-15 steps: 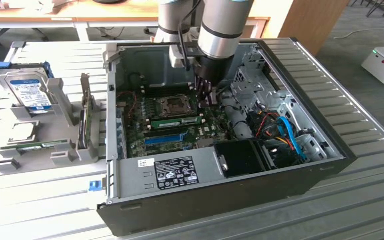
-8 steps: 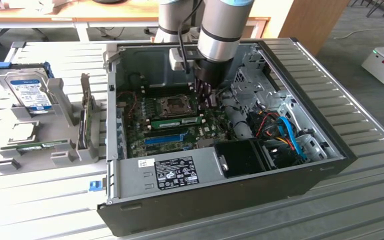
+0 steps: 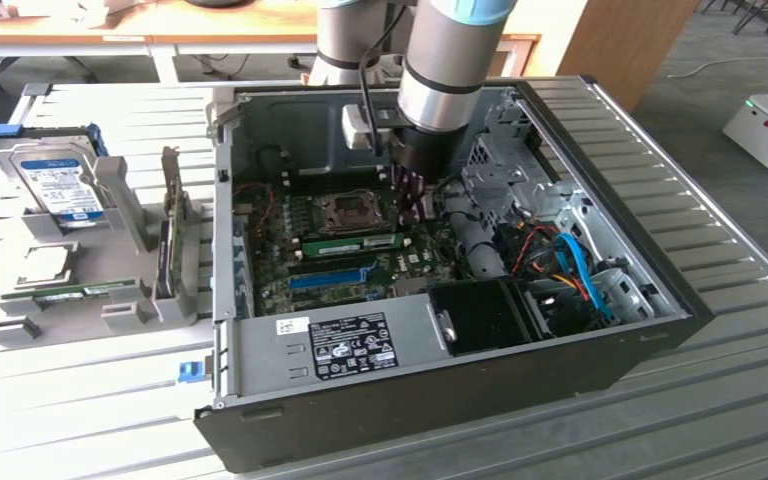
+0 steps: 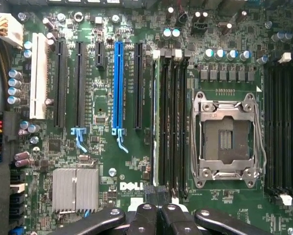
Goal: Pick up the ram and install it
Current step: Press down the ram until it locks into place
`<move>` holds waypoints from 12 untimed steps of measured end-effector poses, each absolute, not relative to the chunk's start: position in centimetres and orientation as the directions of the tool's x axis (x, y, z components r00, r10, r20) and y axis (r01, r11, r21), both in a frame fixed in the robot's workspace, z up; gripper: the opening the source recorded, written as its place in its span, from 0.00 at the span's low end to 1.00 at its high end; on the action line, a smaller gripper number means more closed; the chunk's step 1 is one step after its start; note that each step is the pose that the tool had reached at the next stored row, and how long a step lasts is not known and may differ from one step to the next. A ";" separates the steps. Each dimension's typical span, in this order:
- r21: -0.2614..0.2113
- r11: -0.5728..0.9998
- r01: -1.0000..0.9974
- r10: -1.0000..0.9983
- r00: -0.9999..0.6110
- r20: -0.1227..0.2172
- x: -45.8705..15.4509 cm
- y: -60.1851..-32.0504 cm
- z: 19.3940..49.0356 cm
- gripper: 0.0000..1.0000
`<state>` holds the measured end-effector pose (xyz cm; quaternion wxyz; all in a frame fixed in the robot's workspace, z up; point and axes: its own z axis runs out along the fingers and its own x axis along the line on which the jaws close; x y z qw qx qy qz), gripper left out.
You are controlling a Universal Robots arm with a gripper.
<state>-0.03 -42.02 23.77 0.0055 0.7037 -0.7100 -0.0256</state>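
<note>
The ram (image 3: pixel 355 243) is a thin green stick with a white label. It stands in a memory slot beside the CPU socket (image 3: pixel 353 212) on the motherboard of the open computer case (image 3: pixel 464 395). In the wrist view the ram (image 4: pixel 155 122) is edge-on in the outermost black slot. My gripper (image 3: pixel 412 200) reaches down into the case above one end of that stick. In the wrist view my gripper (image 4: pixel 157 203) is shut, its black fingers (image 4: pixel 145 218) pressed together with nothing between them. I cannot tell if they touch the ram.
A blue expansion slot (image 4: pixel 118 88) and black slots lie beside the memory slots. A heat sink (image 4: pixel 75 188), a black fan shroud (image 3: pixel 484 315) and coloured cables (image 3: pixel 571 265) crowd the case. Outside, a grey fixture (image 3: pixel 117 250) holds a hard drive (image 3: pixel 61 185) and a small green board (image 3: pixel 84 292).
</note>
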 end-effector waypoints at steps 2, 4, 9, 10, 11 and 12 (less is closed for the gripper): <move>0.044 0.008 -0.999 -1.000 -0.010 -0.028 0.2 -42.0 23.8 0.11; 0.044 0.008 -0.999 -1.000 -0.009 -0.028 0.3 -42.0 23.8 0.11; 0.044 0.008 -0.999 -1.000 -0.010 -0.028 0.3 -42.0 23.7 0.11; 0.044 0.008 -0.999 -1.000 -0.009 -0.028 0.3 -42.0 23.6 0.11; 0.044 0.008 -0.999 -1.000 -0.010 -0.028 0.3 -42.0 23.6 0.11; 0.044 0.008 -0.999 -1.000 -0.010 -0.028 0.3 -42.0 23.5 0.11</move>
